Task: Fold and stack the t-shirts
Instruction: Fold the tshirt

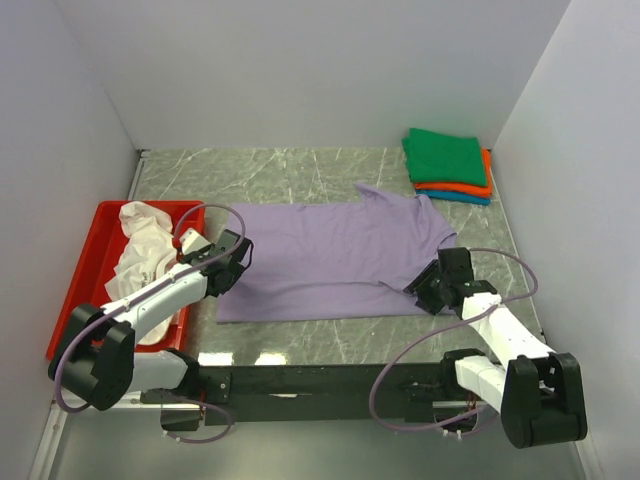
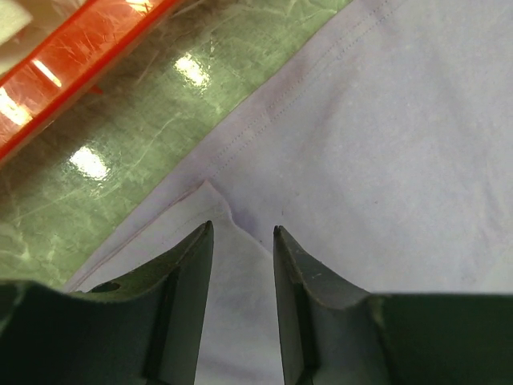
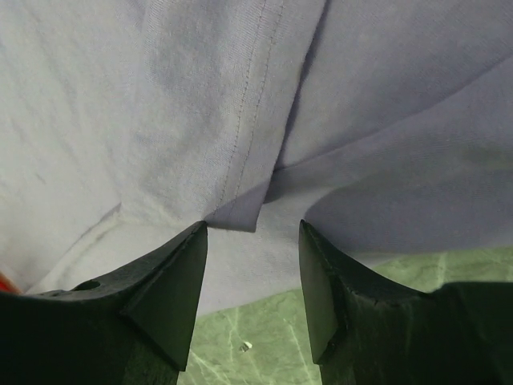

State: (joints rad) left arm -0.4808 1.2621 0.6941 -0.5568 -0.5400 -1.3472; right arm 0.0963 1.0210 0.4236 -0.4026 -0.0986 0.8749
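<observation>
My left gripper (image 1: 232,262) and right gripper (image 1: 425,290), jaws parted, straddle opposite edges of the lavender t-shirt (image 1: 330,255) spread flat on the table (image 1: 280,170); it looks light and limp, so I'd pinch its stitched hems.

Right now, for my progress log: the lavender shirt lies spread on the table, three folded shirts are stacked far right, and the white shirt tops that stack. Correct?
No. The white shirt lies crumpled in the red tray on the left; the green shirt tops the stack. The top external view shows it. The rest holds.
</observation>
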